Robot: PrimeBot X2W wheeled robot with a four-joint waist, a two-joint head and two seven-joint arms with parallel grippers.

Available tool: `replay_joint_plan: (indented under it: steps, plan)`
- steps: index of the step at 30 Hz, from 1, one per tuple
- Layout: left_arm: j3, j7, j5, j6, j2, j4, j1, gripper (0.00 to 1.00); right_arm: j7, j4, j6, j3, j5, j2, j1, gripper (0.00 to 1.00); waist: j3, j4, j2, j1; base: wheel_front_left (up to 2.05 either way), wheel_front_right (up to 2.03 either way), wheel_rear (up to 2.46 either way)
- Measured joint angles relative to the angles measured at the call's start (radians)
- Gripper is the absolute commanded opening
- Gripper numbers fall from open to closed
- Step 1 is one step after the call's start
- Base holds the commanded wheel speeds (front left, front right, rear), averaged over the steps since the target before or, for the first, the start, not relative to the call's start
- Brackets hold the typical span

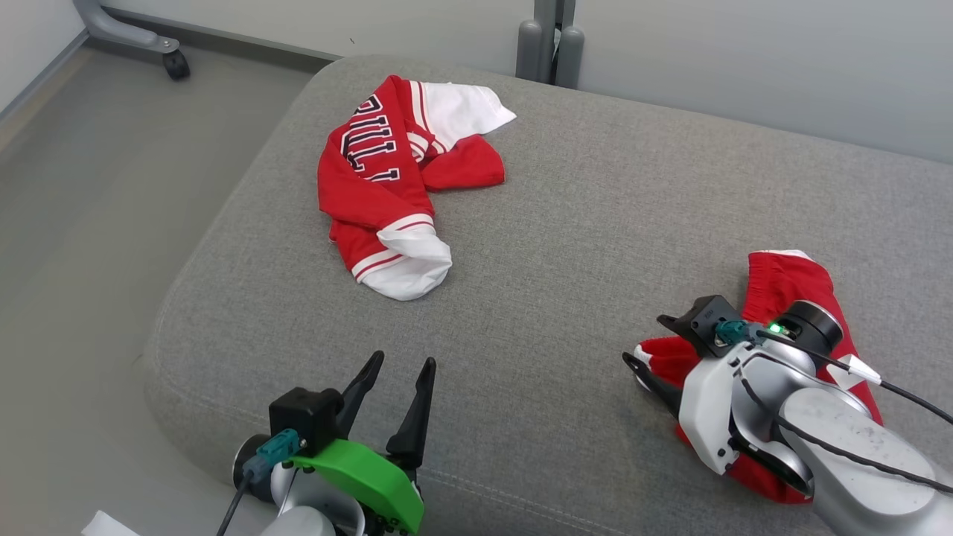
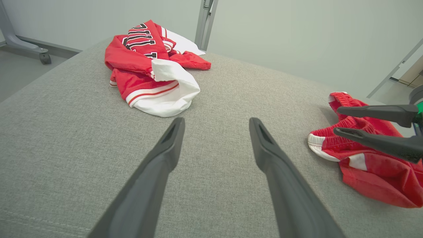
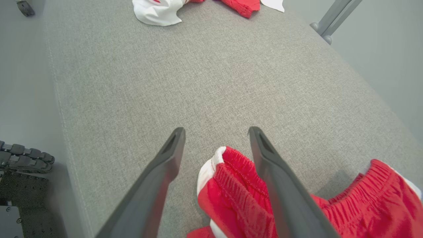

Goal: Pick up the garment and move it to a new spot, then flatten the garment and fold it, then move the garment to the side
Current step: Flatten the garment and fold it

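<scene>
R claw [image 3: 216, 132]: fingers apart, nothing clamped, tips over the gathered waistband edge of the garment [image 1: 789, 286]. One finger crosses the red cloth in wrist view; can't tell if touching. Garment lies crumpled on near-right part of grey padded bench [image 1: 566, 223]. L claw [image 1: 406, 359]: also spread, empty, at bench's near edge, well apart from garment. Far-left of bench: red/white top [image 1: 372, 171] w/ dark lettering, bunched up.

Lab-like room: castored frame [image 1: 119, 30], padded bench [image 1: 595, 246].
</scene>
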Motion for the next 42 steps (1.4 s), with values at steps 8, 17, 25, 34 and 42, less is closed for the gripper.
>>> replay_joint_plan:
  steps: [8,17,25,34,42]
  plan:
    - [0.015,0.0,0.004,0.0,-0.01,-0.011,0.001,1.0,0.062,0.008,0.0,0.044,0.044,-0.059,-0.002,1.0,0.024,0.0,0.0,0.0,0.0,0.0,0.0]
    - [0.024,0.0,0.013,0.0,-0.018,-0.023,0.003,1.0,0.102,-0.009,0.0,0.082,0.106,-0.078,-0.022,1.0,0.039,0.0,0.0,0.0,0.0,0.0,0.0]
    - [0.032,0.0,0.013,0.0,-0.025,-0.027,0.003,1.0,0.137,-0.021,0.0,0.103,0.142,-0.113,-0.043,1.0,0.051,0.007,0.0,0.0,0.0,0.0,0.0]
    - [0.037,0.0,0.015,0.0,-0.038,-0.028,0.003,1.0,0.202,-0.033,0.0,0.154,0.193,-0.158,-0.057,1.0,0.057,0.02,0.0,0.0,0.0,0.0,0.0]
    - [0.035,0.0,0.015,0.0,-0.049,-0.026,0.003,1.0,0.216,-0.056,0.0,0.165,0.211,-0.177,-0.073,1.0,0.058,0.042,0.0,0.0,0.0,0.0,0.0]
